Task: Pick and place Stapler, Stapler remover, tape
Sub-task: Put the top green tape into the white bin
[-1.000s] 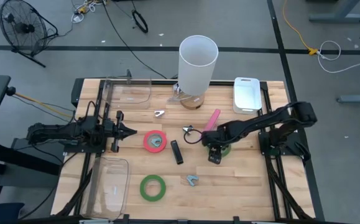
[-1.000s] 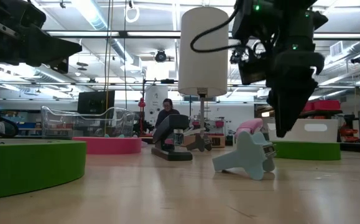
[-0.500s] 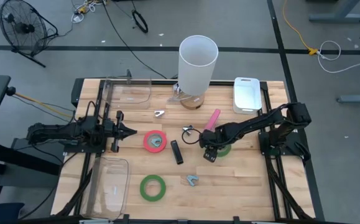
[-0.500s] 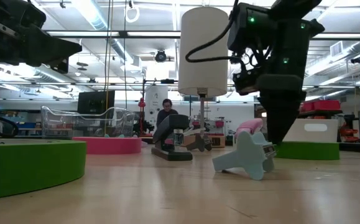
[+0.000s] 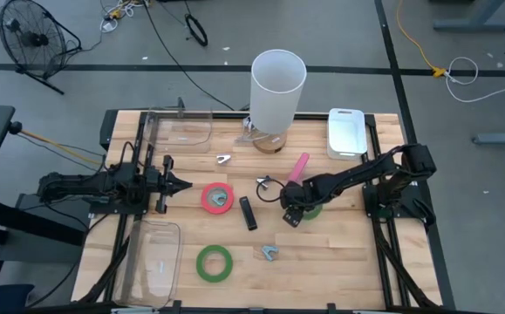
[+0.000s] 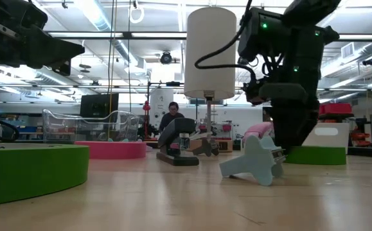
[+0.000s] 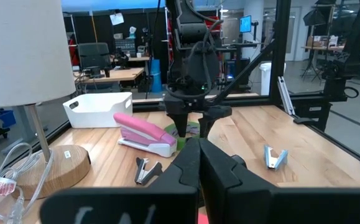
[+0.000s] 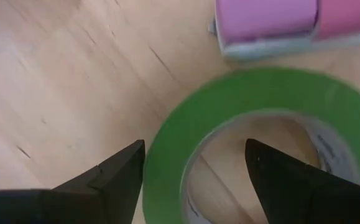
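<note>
My right gripper [image 8: 195, 162] is open and points down over a green tape ring [image 8: 254, 112] that lies flat on the table beside the pink stapler [image 5: 298, 167]. One finger stands outside the ring's band and the other over its open centre. Whether they touch it I cannot tell. A red tape ring [image 5: 217, 198] and a second green one [image 5: 214, 262] lie flat farther left. Also on the wood are a black stapler [image 5: 249, 213] and a blue-grey staple remover [image 5: 270, 253]. My left gripper [image 5: 185, 183] waits shut at the table's left, pointing level.
A white lamp [image 5: 276, 87] stands at the far middle, with a white tray [image 5: 346, 131] to its right. Clear containers sit at the far left [image 5: 182, 129] and near left [image 5: 152, 257]. A silver remover [image 5: 224, 160] and a black one [image 5: 263, 182] lie mid-table.
My right gripper has come down toward the green tape ring by the pink stapler and has rolled about its own axis. Its fingers stay apart. The ring has shifted slightly; the other things have not moved.
</note>
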Tool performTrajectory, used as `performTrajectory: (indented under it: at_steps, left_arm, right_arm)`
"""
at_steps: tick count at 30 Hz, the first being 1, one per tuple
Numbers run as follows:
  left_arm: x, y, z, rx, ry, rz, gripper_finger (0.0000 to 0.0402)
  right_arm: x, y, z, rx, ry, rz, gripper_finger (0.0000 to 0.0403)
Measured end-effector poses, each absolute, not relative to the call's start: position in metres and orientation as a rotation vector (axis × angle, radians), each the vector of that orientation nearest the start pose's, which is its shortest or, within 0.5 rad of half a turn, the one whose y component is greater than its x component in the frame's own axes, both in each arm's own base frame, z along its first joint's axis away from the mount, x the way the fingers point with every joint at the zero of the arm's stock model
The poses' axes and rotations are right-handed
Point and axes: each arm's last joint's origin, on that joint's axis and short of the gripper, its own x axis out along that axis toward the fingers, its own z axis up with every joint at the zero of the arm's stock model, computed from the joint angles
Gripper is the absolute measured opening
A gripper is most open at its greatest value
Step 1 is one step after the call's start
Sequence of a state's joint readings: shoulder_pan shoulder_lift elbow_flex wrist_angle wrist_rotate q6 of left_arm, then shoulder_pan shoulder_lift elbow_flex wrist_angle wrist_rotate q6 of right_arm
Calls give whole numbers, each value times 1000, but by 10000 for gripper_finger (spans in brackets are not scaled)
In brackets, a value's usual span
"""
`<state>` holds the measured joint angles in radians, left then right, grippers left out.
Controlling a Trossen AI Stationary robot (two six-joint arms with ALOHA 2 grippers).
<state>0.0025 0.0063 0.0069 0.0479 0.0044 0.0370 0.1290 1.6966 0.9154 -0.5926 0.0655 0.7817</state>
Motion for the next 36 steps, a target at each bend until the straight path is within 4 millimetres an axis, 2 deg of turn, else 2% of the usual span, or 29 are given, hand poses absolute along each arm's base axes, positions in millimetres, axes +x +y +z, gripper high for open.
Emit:
performTrajectory:
  at_steps: [5, 9, 13, 22, 25, 36]
  left_arm:
    - [98, 0, 170, 37, -49, -1, 3]
    - [98, 0, 170, 37, -48, -1, 3]
    - [98, 0, 170, 37, -49, -1, 3]
    - [98, 0, 170, 37, -48, -1, 3]
    - [98, 0, 170, 37, -49, -1, 3]
    - [98, 0, 170, 37, -48, -1, 3]
  right_arm:
    - [285, 35, 139, 531, 1302, -482, 274]
    - [285, 36, 139, 521, 1302, -470, 257]
    - [285, 36, 139, 521, 1302, -465, 217]
    - [286, 36, 139, 523, 1301, -462, 99]
    - [285, 36, 139, 527, 1303, -459, 74]
    - [285, 36, 139, 527, 1308, -444, 68]
